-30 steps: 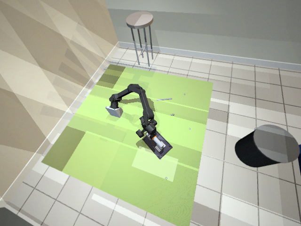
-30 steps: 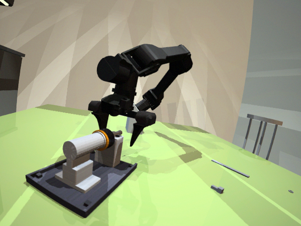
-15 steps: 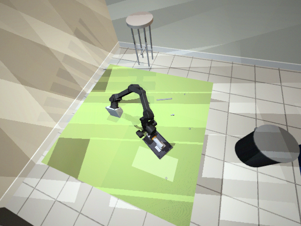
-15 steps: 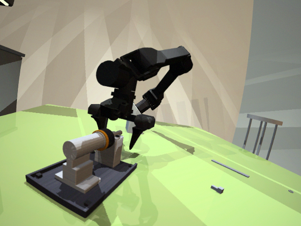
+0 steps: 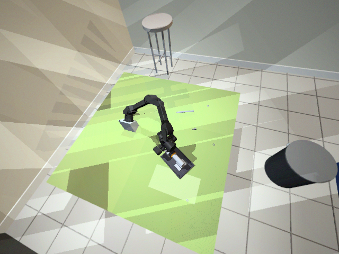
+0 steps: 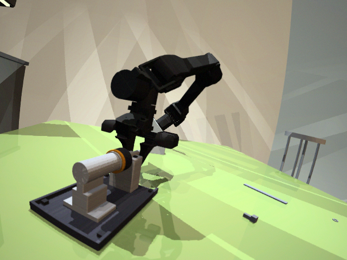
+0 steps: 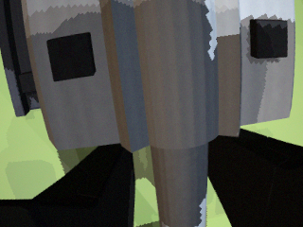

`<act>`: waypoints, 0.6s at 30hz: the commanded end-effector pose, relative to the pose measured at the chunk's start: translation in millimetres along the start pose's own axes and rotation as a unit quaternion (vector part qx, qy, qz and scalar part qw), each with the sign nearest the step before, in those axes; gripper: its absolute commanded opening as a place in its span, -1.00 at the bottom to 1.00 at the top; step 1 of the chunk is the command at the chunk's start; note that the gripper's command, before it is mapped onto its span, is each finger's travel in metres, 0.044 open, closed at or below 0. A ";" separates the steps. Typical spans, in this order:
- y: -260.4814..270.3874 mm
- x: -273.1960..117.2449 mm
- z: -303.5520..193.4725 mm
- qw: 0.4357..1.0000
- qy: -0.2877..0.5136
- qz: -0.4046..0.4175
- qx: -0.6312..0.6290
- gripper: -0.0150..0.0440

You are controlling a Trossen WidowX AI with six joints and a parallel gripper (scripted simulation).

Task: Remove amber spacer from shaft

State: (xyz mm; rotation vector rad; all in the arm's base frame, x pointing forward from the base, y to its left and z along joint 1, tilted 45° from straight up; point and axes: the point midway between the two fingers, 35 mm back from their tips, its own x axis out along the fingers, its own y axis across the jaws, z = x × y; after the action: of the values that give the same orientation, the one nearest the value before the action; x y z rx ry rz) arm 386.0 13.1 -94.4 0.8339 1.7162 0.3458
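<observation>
The amber spacer [image 5: 173,154] [image 6: 123,160] is a thin ring still around the shaft line, between the thick pale cylinder [image 5: 178,160] [image 6: 99,166] and a black ring [image 6: 127,158]. The cylinder stands on a stepped block. The shaft [image 7: 182,189] sticks out grey and round past a pale post [image 6: 128,179]. My gripper [image 6: 136,157] [image 7: 163,134] points down at that end, its fingers drawn in close on either side of the shaft. A gap shows between the left finger and the shaft in the wrist view. The fingertips are partly hidden in the exterior view.
The fixture stands on a dark tray [image 5: 188,167] [image 6: 56,207] with raised edges. A thin metal strip [image 5: 184,111] [image 6: 264,193], a small dark block [image 5: 194,128] [image 6: 250,217] and a small ring [image 6: 335,220] lie off to one side. A stool [image 5: 157,21] and a dark bin [image 5: 279,166] stand farther away.
</observation>
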 end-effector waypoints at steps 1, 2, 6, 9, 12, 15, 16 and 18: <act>0.0 0.0 0.0 1.000 0.000 0.000 0.000 -0.42; 0.0 0.0 0.0 1.000 0.000 0.000 0.000 -0.45; 0.0 0.0 0.0 1.000 0.000 0.000 0.000 -0.49; 0.0 0.0 -0.2 1.000 0.000 0.001 0.001 -0.49; 0.0 0.0 -1.8 1.000 0.000 0.002 0.002 -0.49; 0.0 0.0 -3.3 1.000 0.000 0.002 0.002 -0.49; 0.0 0.0 -3.8 1.000 0.000 0.002 0.002 -0.49; 0.0 0.0 -4.8 1.000 0.000 0.002 0.002 -0.49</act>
State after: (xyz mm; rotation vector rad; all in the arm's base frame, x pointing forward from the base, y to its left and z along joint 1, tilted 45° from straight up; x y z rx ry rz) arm 384.4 13.2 -94.6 0.8377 1.7155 0.3435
